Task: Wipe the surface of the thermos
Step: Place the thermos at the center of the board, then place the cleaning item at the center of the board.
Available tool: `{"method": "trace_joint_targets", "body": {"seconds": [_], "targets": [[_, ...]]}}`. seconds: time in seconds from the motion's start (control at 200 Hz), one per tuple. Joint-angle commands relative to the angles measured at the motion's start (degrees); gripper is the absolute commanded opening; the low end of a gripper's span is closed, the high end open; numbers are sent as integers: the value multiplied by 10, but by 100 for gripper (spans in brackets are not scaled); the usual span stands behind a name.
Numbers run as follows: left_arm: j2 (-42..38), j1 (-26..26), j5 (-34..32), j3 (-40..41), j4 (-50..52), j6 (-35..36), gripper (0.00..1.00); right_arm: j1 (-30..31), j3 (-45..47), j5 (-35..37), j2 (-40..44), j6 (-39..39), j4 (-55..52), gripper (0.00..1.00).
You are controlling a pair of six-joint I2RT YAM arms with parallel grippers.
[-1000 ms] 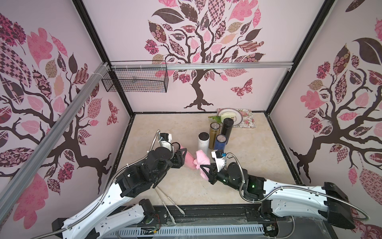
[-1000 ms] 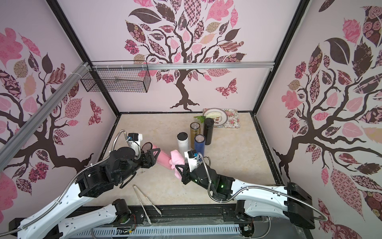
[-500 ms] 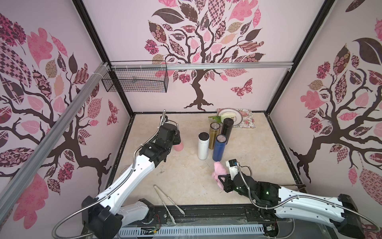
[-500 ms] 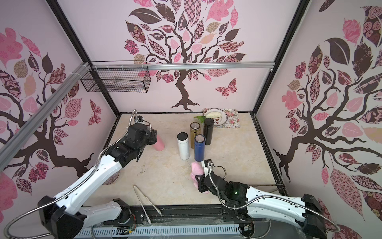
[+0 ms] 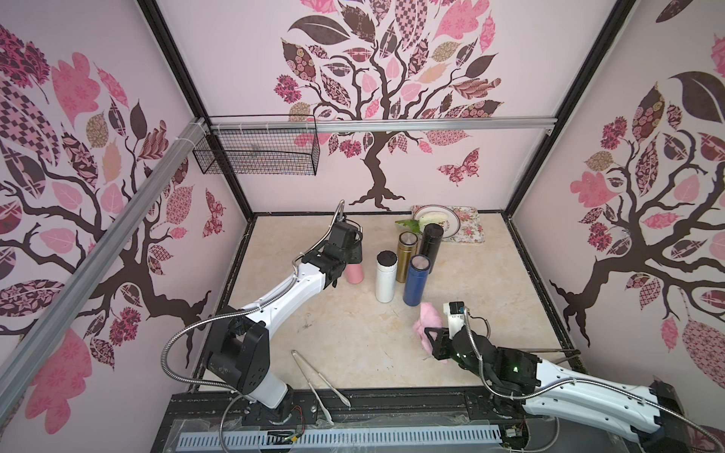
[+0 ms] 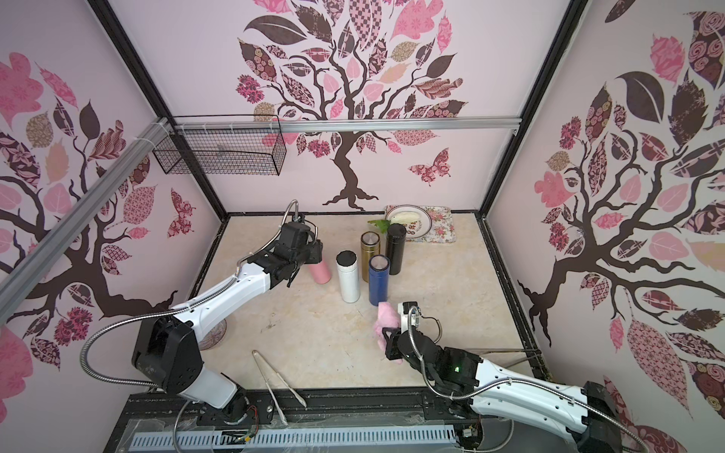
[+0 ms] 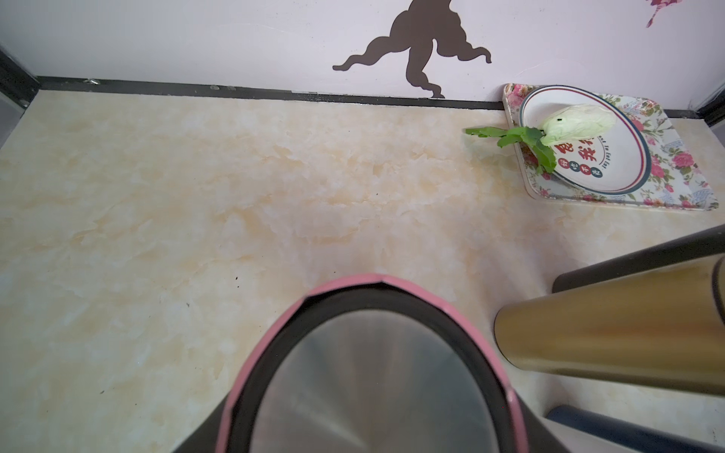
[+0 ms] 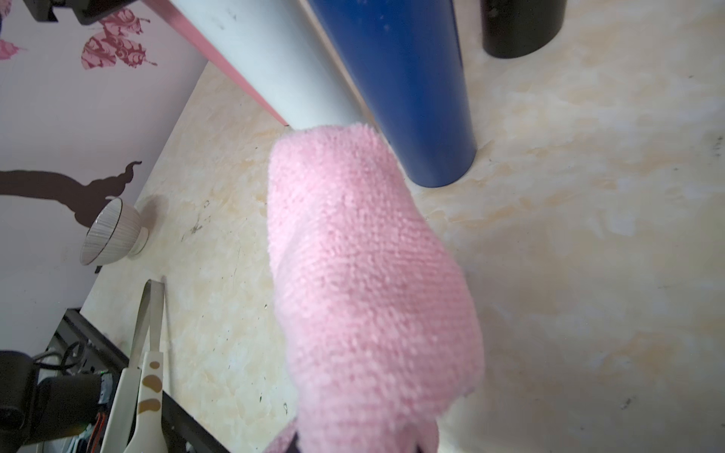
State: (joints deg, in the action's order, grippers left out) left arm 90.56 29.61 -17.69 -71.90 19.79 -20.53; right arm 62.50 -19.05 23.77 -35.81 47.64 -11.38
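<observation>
Pink microfibre cloth sits bunched in the clenched right gripper, low over the beige marbled tabletop, just beside the foot of the blue cylindrical flask. We see the left gripper clamped on the top of the pink cylindrical thermos, upright with its steel-faced lid on, near the white cylindrical flask; a gold cylindrical flask and a black cylindrical flask stand capped behind. At the back wall, a floral rectangular tray holds a round white plate carrying a pale cabbage.
</observation>
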Motion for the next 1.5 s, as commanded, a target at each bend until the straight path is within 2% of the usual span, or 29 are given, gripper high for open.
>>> {"method": "trace_joint_targets", "body": {"seconds": [0.0,0.155,0.205,0.305,0.365,0.455,0.54,0.72,0.88,1.095,1.19,1.255,1.391,1.496], "targets": [[12,-1,-8,-38,-20,12,0,-22,-5,34,11,20,-13,0],[23,6,-18,-43,-15,20,0,-74,-14,17,-25,10,-6,0],[27,11,-25,-44,-13,24,12,-83,-16,5,-47,5,4,0],[29,21,-39,-43,-13,29,50,-85,-20,-9,-89,-1,25,0],[26,27,-50,-39,-16,29,68,-86,-21,-11,-110,0,28,0],[18,32,-54,-32,-22,28,80,-86,-16,-15,-125,1,43,0],[11,33,-49,-32,-23,26,97,-87,-9,-14,-129,2,52,0],[-20,35,-42,-31,-28,23,98,-90,-9,-14,-141,0,55,0],[-69,39,-50,-28,-24,23,98,-97,-28,17,-133,-10,11,0],[-145,46,-66,-2,-15,10,98,-219,-14,-78,-131,-49,33,0],[-186,47,-71,26,-14,-2,98,-237,-10,-81,-154,-64,62,0],[-210,47,-79,46,-12,-6,98,-238,-19,-72,-183,-73,69,8],[-249,47,-113,80,5,-14,98,-242,-29,-58,-237,-70,75,33],[-280,46,-141,116,5,-20,98,-242,-34,-49,-240,-59,72,54]]}}
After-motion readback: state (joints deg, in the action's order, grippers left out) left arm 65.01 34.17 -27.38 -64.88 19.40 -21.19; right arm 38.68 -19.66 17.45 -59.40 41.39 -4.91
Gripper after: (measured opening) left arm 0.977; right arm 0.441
